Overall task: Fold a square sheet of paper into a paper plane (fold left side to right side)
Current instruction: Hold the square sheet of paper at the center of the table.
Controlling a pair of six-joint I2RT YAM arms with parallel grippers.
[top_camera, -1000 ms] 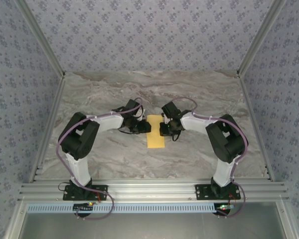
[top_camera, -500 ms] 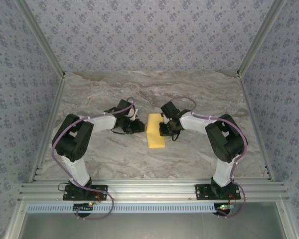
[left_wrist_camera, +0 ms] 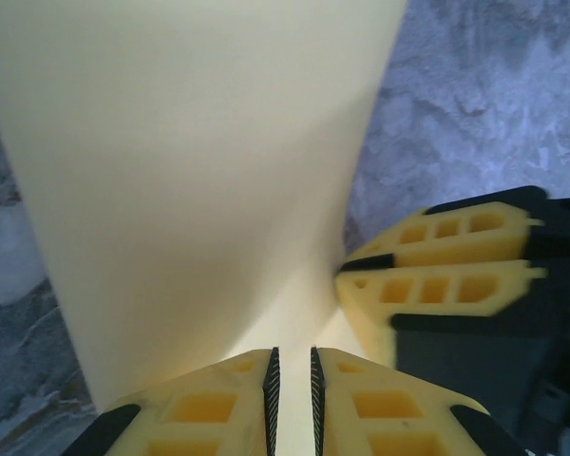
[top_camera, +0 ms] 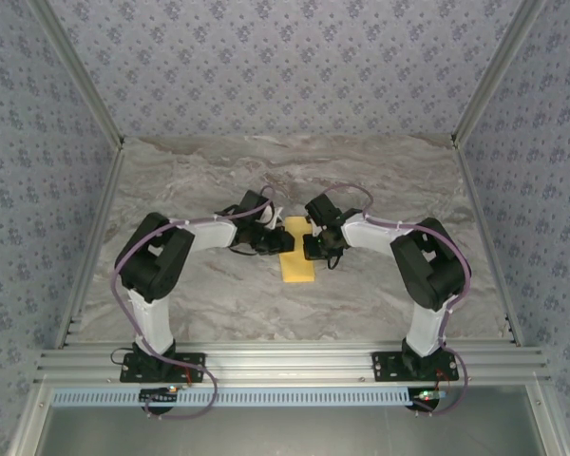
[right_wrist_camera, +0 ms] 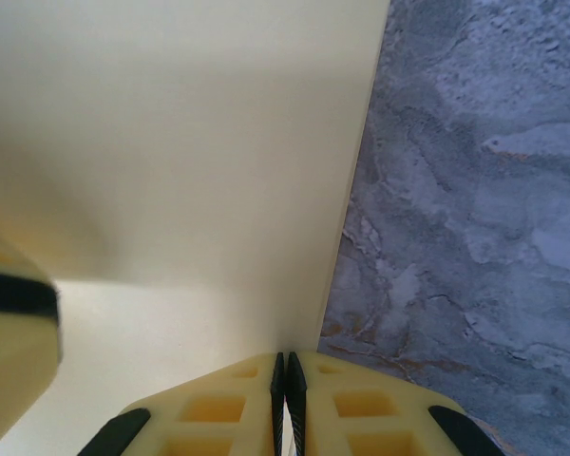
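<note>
Folded yellow sheet (top_camera: 297, 262) under both grippers, middle of the table (top_camera: 389, 180).
Its long axis runs near-to-far. The left gripper (top_camera: 272, 244) is over its middle and the right gripper (top_camera: 315, 249) near its right edge, neither gripping paper.

The left arm (top_camera: 161, 252), drawn off to the left half a second ago, is back to the right, much where it was a second ago. The left gripper (top_camera: 276, 243) now sits over the middle of the square sheet of paper (top_camera: 298, 267), where a strip of bare worktop (top_camera: 380, 180) lay between them half a second ago. The sheet looked wider then, its left flap raised. It now shows as a narrower strip. The left gripper's jaws are closer together than a second ago.
</note>
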